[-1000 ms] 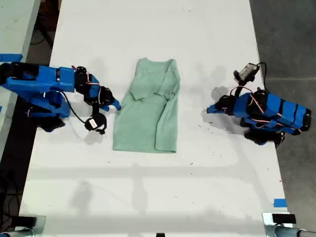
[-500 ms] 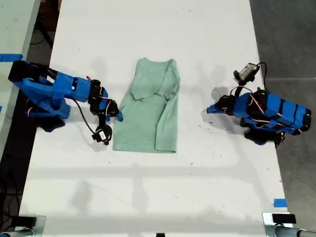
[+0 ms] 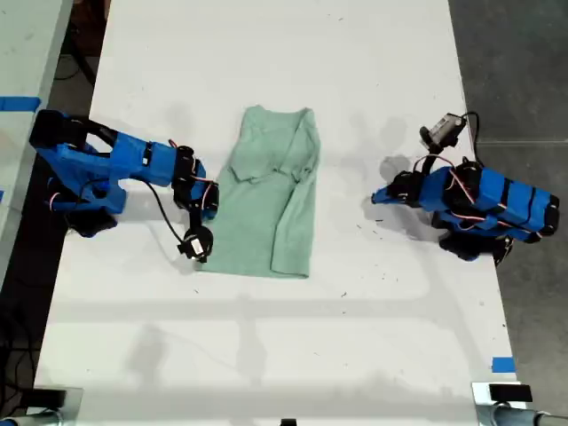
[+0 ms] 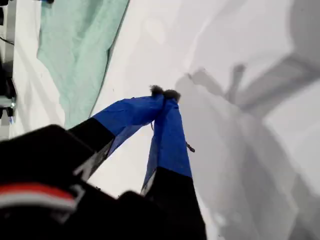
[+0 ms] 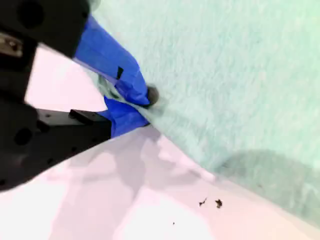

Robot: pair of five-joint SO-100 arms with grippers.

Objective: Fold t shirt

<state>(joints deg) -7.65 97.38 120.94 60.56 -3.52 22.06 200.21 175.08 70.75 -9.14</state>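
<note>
Your t shirt [image 3: 266,197] lies creased in the middle of the white bench [image 3: 266,355], already folded lengthwise, collar toward the exterior view's top. My second end effector [image 5: 131,102], on the arm at the exterior view's left, is pinched on the t shirt's edge [image 5: 210,75] near its lower corner. My first end effector [image 4: 164,93] sits at the exterior view's right, jaws closed on nothing, well apart from the shirt.
</note>
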